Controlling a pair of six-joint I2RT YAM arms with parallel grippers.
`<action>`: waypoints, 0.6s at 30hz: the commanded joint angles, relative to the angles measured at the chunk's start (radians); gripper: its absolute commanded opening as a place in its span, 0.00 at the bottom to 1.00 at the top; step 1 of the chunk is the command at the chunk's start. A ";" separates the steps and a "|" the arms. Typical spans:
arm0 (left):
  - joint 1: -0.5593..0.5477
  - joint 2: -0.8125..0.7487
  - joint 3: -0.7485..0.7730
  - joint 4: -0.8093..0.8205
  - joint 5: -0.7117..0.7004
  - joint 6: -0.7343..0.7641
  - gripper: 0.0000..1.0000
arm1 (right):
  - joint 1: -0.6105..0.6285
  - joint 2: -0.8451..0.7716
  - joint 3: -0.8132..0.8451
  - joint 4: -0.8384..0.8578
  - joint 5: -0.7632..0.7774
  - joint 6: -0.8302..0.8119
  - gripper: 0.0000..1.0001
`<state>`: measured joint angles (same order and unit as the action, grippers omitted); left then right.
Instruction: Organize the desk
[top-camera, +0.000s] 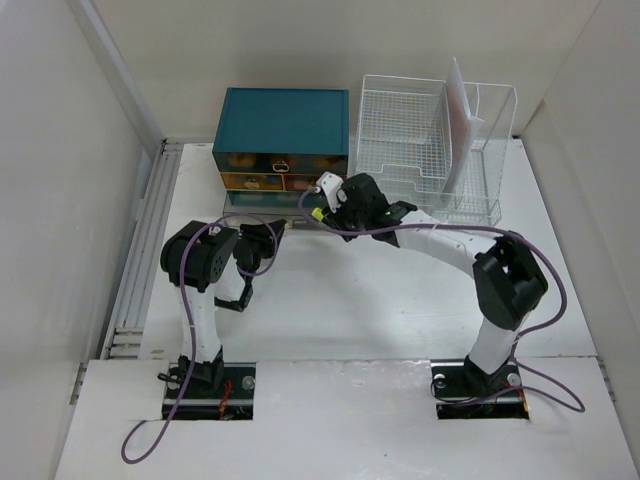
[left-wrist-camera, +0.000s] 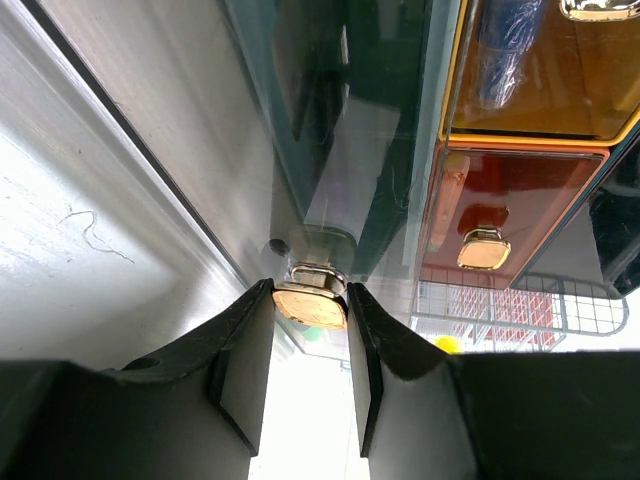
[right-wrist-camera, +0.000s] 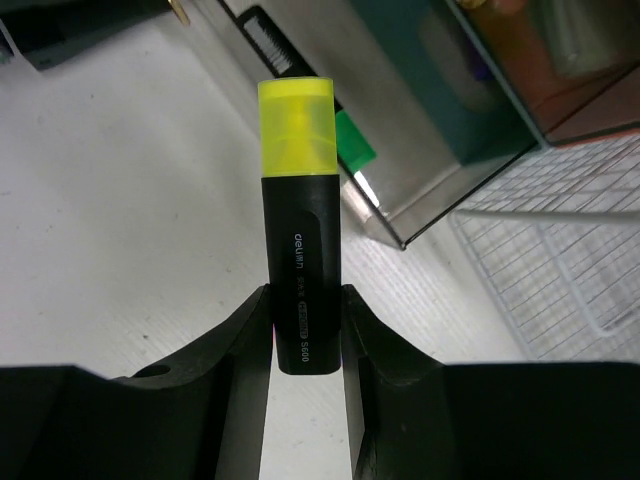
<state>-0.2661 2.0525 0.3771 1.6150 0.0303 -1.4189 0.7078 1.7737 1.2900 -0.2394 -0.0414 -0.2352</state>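
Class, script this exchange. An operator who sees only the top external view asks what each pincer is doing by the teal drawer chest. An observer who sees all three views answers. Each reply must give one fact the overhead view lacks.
Operator: From above, the wrist hides the left pincer. Is it on anything?
Observer: Yes. In the left wrist view, the left pincer is shut on a gold handle on the front of the teal drawer chest.
Operator: Is the right one empty?
Observer: No. In the right wrist view, the right pincer grips a highlighter by its black body, with the yellow cap pointing away from the fingers.
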 joint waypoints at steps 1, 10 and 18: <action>0.028 0.035 -0.056 0.451 -0.041 0.060 0.00 | 0.005 -0.028 0.095 0.015 0.006 -0.042 0.06; 0.028 0.035 -0.056 0.451 -0.041 0.060 0.00 | -0.004 0.174 0.331 -0.038 -0.003 -0.087 0.06; 0.028 0.035 -0.056 0.451 -0.041 0.060 0.00 | -0.037 0.322 0.531 -0.158 -0.086 -0.131 0.07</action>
<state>-0.2657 2.0525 0.3771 1.6150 0.0315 -1.4189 0.6823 2.0861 1.7554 -0.3477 -0.0982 -0.3382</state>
